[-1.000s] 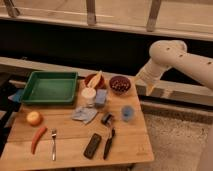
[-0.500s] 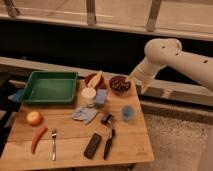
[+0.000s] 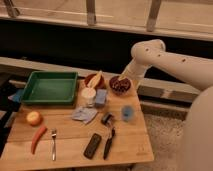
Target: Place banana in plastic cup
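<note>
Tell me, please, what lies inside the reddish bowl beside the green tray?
The banana lies in the reddish bowl, one end at its rim; the bowl's floor beneath is covered. The gripper hangs by the dark bowl.

No readable text, label, brand or number made out: none on pale blue box (image 3: 101, 97), cream container (image 3: 88, 95), green tray (image 3: 49, 102), dark flat device (image 3: 92, 145). Gripper (image 3: 127, 79) seen at table's far edge, just above dark bowl (image 3: 113, 89).
</note>
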You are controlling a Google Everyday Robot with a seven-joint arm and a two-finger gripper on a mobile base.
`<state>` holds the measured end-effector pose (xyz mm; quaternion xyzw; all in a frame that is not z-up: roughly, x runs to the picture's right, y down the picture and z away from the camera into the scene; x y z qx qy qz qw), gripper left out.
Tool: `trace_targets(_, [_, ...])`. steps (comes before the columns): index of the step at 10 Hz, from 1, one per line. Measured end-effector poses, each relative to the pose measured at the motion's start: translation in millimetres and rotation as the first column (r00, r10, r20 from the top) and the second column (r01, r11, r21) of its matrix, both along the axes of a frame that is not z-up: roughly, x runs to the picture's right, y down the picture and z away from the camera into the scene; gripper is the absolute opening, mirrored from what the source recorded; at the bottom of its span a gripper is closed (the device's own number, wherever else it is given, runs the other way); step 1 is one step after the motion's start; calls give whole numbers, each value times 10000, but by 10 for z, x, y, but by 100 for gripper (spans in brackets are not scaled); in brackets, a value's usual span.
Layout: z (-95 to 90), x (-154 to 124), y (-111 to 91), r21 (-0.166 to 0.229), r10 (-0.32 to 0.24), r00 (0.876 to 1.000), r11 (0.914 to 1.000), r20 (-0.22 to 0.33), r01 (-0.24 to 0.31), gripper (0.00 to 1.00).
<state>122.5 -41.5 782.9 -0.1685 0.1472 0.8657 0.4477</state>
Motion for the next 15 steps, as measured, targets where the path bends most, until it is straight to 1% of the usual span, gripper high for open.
trace_targets(1, [82, -134, -42, 90, -222, 9997, 9997, 114, 221, 66])
trace_targets(2, [197, -291, -109, 317, -537, 9981, 9981, 314, 527, 66])
trace_targets(3, [301, -406, -181, 576, -737, 9959, 9958, 516, 707, 66])
trace_targets(4, [340, -455, -203, 663, -780, 9951, 9951, 610, 740, 66])
trace_targets(6, [336, -419, -201, 659, -750, 9955, 9953, 573, 712, 66])
trace_targets(8, [329, -445, -185, 620, -817, 9950, 9950, 573, 781, 66])
trace_targets(9, [339, -421, -159, 578, -860, 9956, 9948, 362, 838, 66])
trace_targets(10, [402, -372, -126, 596, -991, 9951, 9933, -37, 991, 66])
trace_targets(11, [470, -380, -145, 714, -1072, 9942, 9916, -132, 1078, 66])
trace_targets(12, [575, -390, -247, 962, -1220, 9923, 9877, -217, 1236, 66])
trace_targets(14, [802, -378, -517, 1530, -1471, 9887, 9768, -275, 1496, 66])
trace_targets(15, [894, -466, -618, 1756, -1550, 9878, 9721, -176, 1557, 66])
